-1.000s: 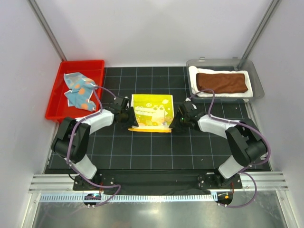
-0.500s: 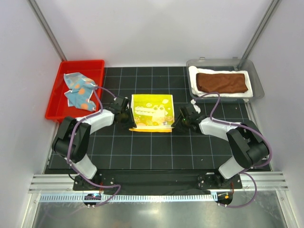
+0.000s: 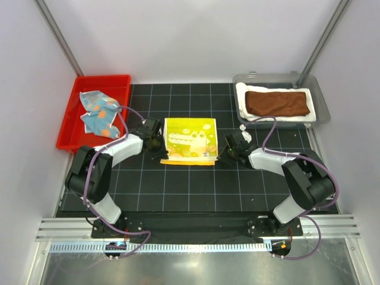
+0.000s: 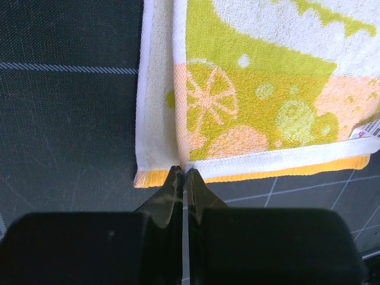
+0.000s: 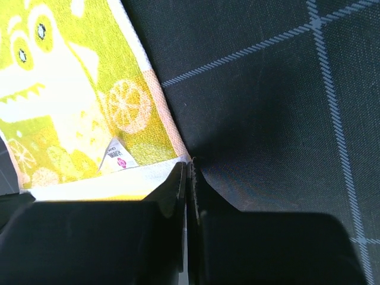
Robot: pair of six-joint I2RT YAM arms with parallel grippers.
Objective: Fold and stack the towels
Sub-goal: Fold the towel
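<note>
Yellow towel (image 3: 190, 139) corners is where both sets of fingers are atm. L gripper (image 4: 183, 173) has its tips pressed together right at the hem of the near-left corner. From the wrist cam I can't tell if any cloth is actually caught between them. R gripper (image 5: 189, 165) is the same deal: tips squeezed tight against the near-right corner, just beside a small white label (image 5: 117, 159), and again no idea if it's got fabric.

The towel itself lies flat and folded in layers, w/ a lower layer peeking out on the left side. It sits mid black grid mat (image 3: 190, 184), btwn the two arms.

Further out, the blue towel (image 3: 98, 111) w/ orange spots is crumpled in the red bin (image 3: 70, 135) at far left. The brown towel (image 3: 278, 102) lies folded on top of the white towel (image 3: 241, 98) in the grey bin (image 3: 321, 105) at far right.
</note>
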